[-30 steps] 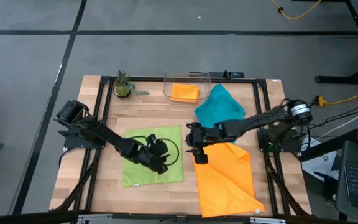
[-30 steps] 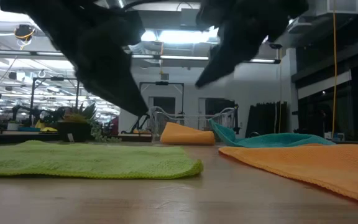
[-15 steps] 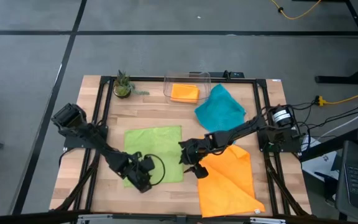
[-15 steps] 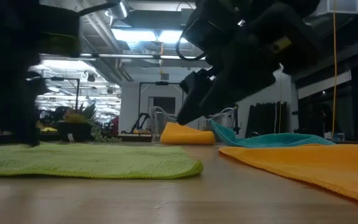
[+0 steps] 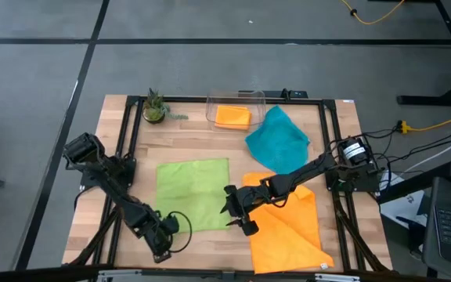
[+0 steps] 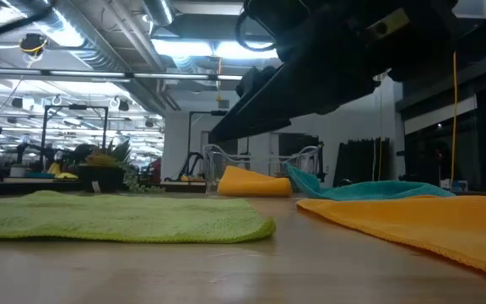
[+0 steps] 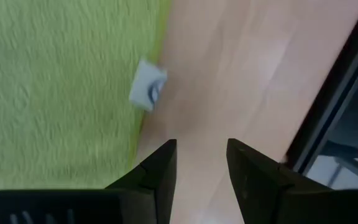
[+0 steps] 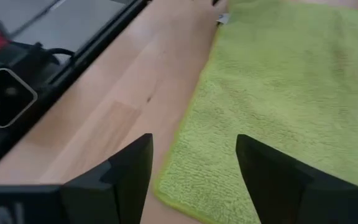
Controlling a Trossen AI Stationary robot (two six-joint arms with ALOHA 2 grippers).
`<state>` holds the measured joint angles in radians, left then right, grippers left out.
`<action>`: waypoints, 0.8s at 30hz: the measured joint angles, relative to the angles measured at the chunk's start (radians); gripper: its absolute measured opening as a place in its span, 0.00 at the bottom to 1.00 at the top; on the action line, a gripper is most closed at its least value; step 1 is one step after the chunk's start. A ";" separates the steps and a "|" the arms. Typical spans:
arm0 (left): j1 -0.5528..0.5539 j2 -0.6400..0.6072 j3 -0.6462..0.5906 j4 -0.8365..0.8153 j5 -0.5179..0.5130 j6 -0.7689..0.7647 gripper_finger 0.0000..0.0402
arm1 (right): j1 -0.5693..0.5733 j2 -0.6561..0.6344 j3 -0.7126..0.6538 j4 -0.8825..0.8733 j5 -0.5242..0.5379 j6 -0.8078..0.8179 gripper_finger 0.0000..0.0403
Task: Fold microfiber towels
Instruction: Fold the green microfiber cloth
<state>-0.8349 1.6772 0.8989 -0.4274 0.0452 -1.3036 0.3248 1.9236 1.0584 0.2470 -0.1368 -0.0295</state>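
While spread flat across the wooden table (image 5: 131, 141), lies open near the front left: lime green towel (image 5: 193, 192), unfolded, with a small white tag (image 7: 148, 93) at its near corner. Beside it on the right, draped partly doubled over itself toward the front edge: large orange towel (image 5: 288, 223). Behind that, crumpled in a loose heap: teal towel (image 5: 278, 141). Just left of the teal heap, at the back of the table, sits a clear plastic bin (image 5: 236, 98) holding the second orange towel (image 5: 232, 116), folded small. Off at the back left corner, a little potted plant (image 5: 155, 106).

Compared with a second ago, both arms drawn toward the front of the table: left one slid off the green cloth to its front left corner, right one pulled from mid-table down to the gap between green and orange cloths.

Now stretched low along the left side, left gripper (image 5: 161, 249) hovering over bare wood just beyond the green towel's tagged corner, fingers (image 7: 160, 168) parted, nothing between them. Reaching in from the right, right gripper (image 5: 232, 213) poised at the green towel's right edge, fingers (image 8: 132, 165) spread wide and empty, wood and green pile showing through the gap.
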 joint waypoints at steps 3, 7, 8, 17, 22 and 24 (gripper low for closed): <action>-0.029 0.000 0.000 -0.031 -0.058 -0.003 0.34 | 0.015 0.000 0.000 0.000 0.044 0.002 0.58; -0.061 0.000 0.000 -0.041 -0.150 -0.004 0.34 | 0.033 0.000 0.000 0.000 0.090 0.059 0.58; -0.067 0.000 0.000 -0.031 -0.172 -0.009 0.34 | 0.035 0.000 0.000 0.001 0.097 0.083 0.58; -0.049 0.000 0.000 0.077 -0.447 0.025 0.34 | 0.047 0.000 0.000 0.004 0.102 0.164 0.58; -0.060 0.000 0.000 0.046 -0.540 0.186 0.33 | 0.047 0.000 0.000 0.005 0.130 0.185 0.58; -0.067 0.000 0.000 -0.028 -0.536 0.183 0.33 | 0.047 0.000 0.000 0.006 0.147 0.186 0.58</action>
<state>-0.9021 1.6772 0.8993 -0.4553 -0.4912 -1.1208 0.3717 1.9236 1.0584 0.2527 0.0101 0.1565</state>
